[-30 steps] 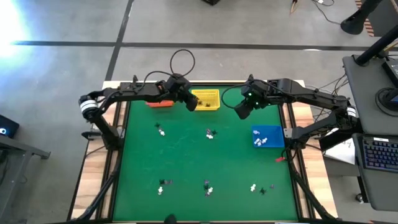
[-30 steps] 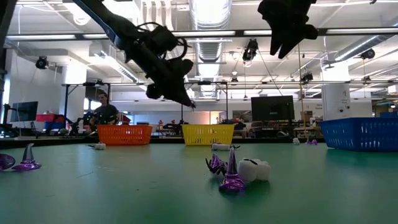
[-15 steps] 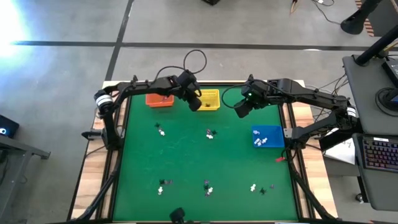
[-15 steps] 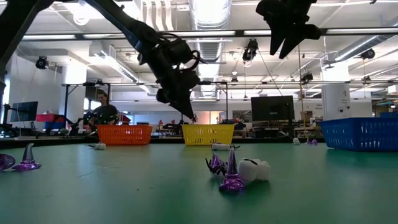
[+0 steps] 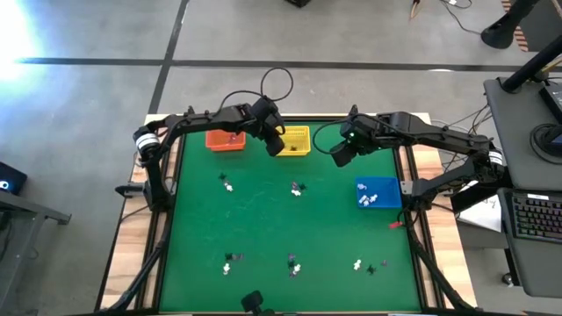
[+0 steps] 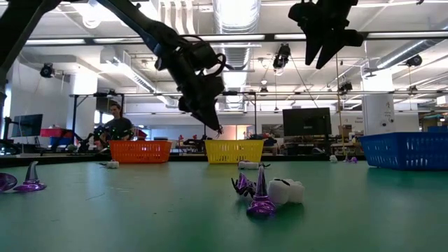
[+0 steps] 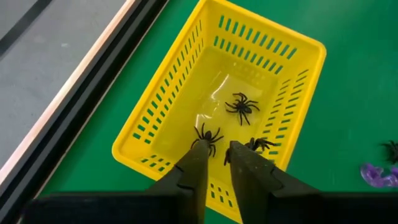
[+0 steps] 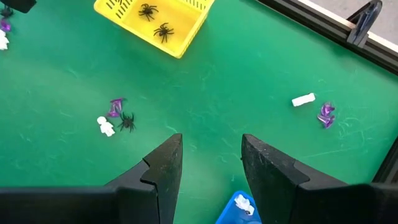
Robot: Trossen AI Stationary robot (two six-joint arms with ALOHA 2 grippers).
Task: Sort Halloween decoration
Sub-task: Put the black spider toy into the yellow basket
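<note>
Left claw [image 7: 214, 155] is hovering over the yellow basket [image 7: 161, 106], fingers narrowly parted, releasing a black spider; two black spiders [image 7: 241, 107] lying inside. Right claw [image 8: 210, 155] is waiting wide above the green surface [image 8: 249, 68].

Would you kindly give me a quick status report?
Left gripper over yellow basket, fingers slightly apart, releasing a black spider. Two black spiders inside. Right gripper open, hovering. Trinkets remain on mat; path unobstructed.

Open green table [image 5: 263, 219] between scattered trinkets [image 5: 297, 189]; baskets [image 5: 292, 140] line the far edge.

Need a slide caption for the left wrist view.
Left gripper poised above yellow slotted plastic basket containing two black toy spiders.
</note>
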